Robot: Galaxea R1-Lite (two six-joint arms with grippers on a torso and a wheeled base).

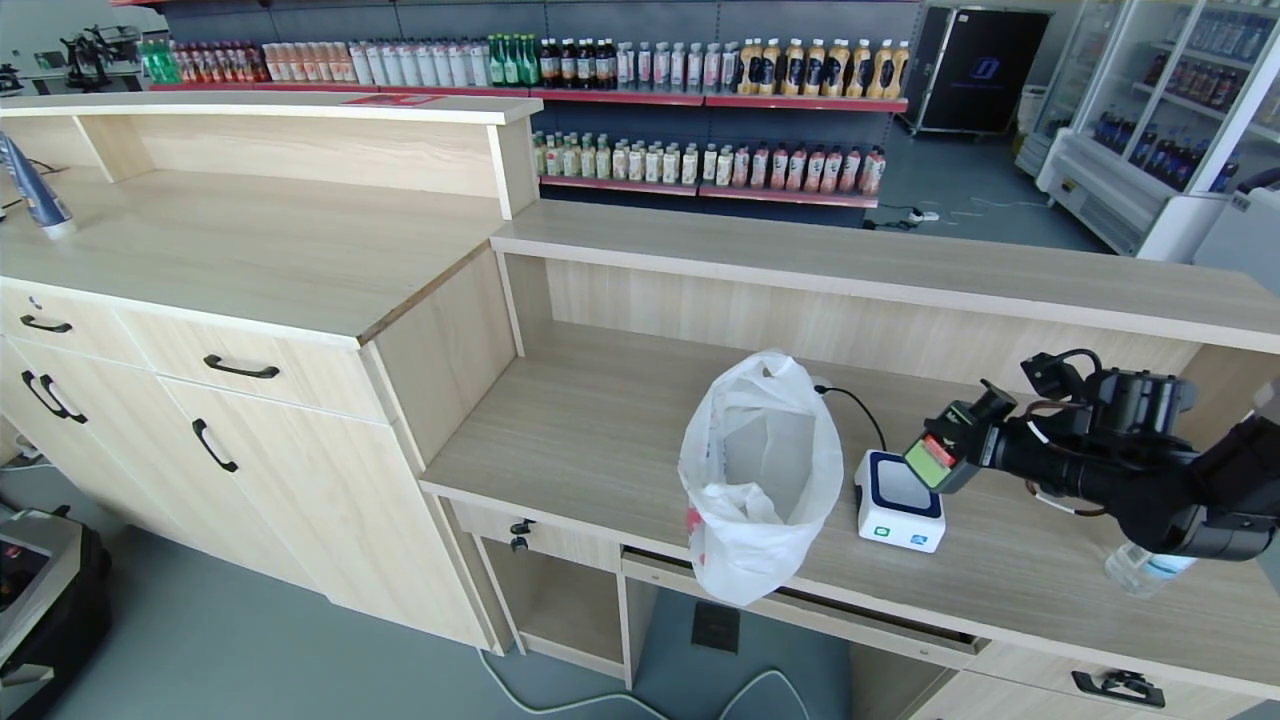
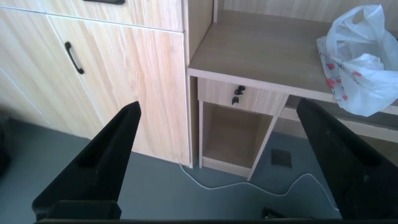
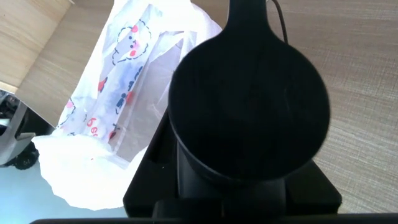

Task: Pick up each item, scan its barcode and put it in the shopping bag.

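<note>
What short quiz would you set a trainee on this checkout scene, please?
1. True or false: the bag stands to the robot's left of the scanner.
2. Where does the right gripper hold the item? A above the scanner; B inside the bag; C left of the bag.
3. Fill in: the left gripper is ___.
Key: 1 true; 2 A; 3 open.

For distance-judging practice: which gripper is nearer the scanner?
Right. The right gripper holds an item above the scanner; the left gripper hangs off the counter, on the near side of the shopping bag.
</note>
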